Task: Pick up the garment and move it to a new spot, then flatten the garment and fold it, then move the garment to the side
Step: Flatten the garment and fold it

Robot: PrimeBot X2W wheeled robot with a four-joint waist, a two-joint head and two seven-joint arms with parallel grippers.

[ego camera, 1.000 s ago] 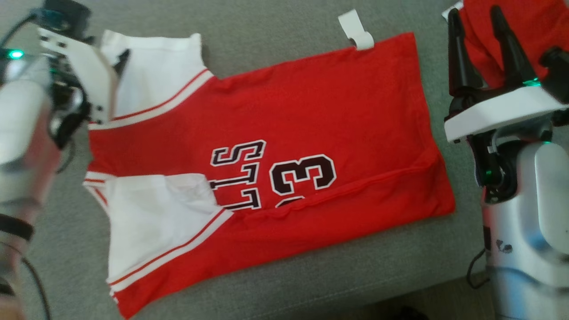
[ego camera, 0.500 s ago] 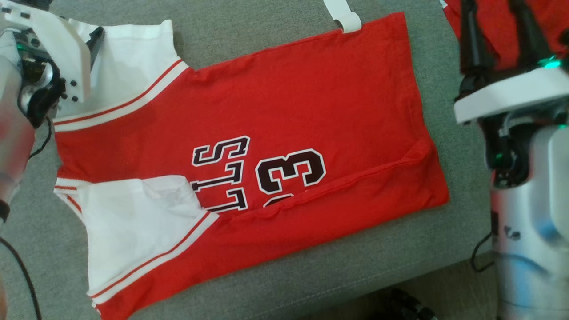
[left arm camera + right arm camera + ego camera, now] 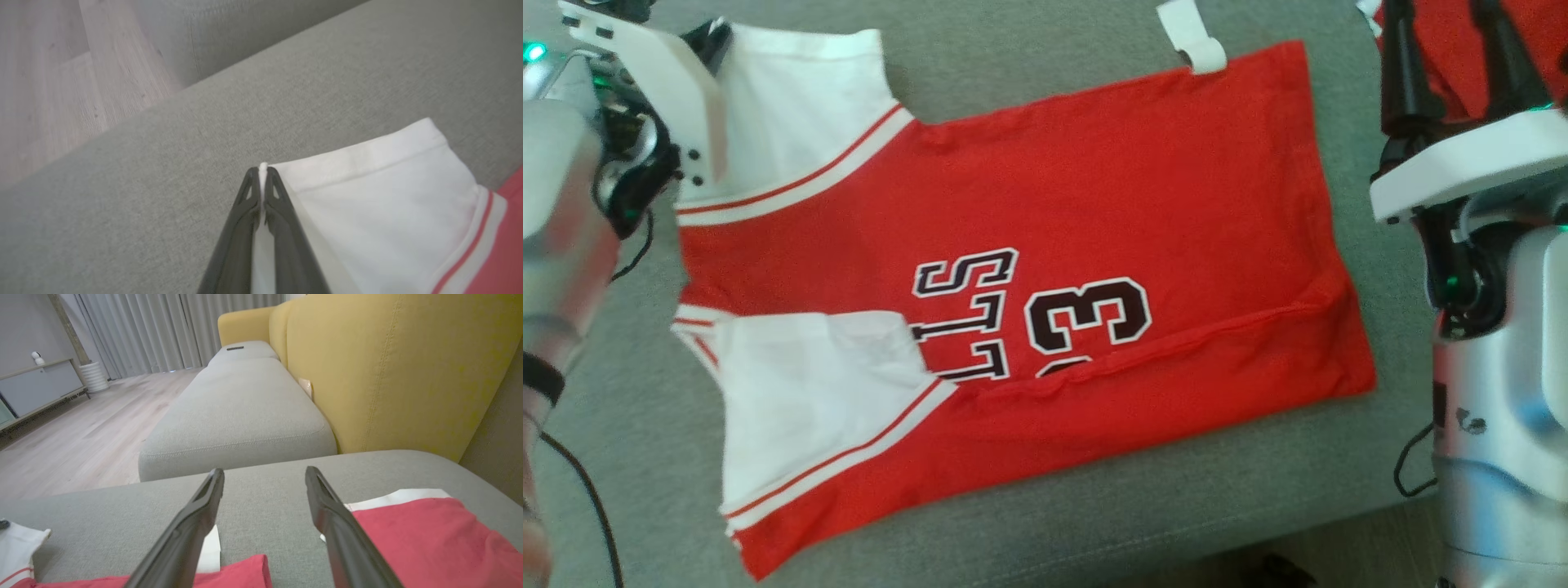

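Left hand (image 3: 261,173) pinches the sleeve (image 3: 380,196) corner of the jersey (image 3: 1094,188) lying flat on the sofa (image 3: 1094,506), likely to fold it inward; right hand (image 3: 263,471) hovers wide and empty near the hem.

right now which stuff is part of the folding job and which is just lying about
In the job: red jersey, its white sleeve pinched in the shut left gripper; open right gripper.
Lying about: second red garment, yellow backrest.

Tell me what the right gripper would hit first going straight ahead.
The right gripper points over bare grey cushion, so the way looks free up close; the neighbouring grey seat seems next in line, though depth is unclear.
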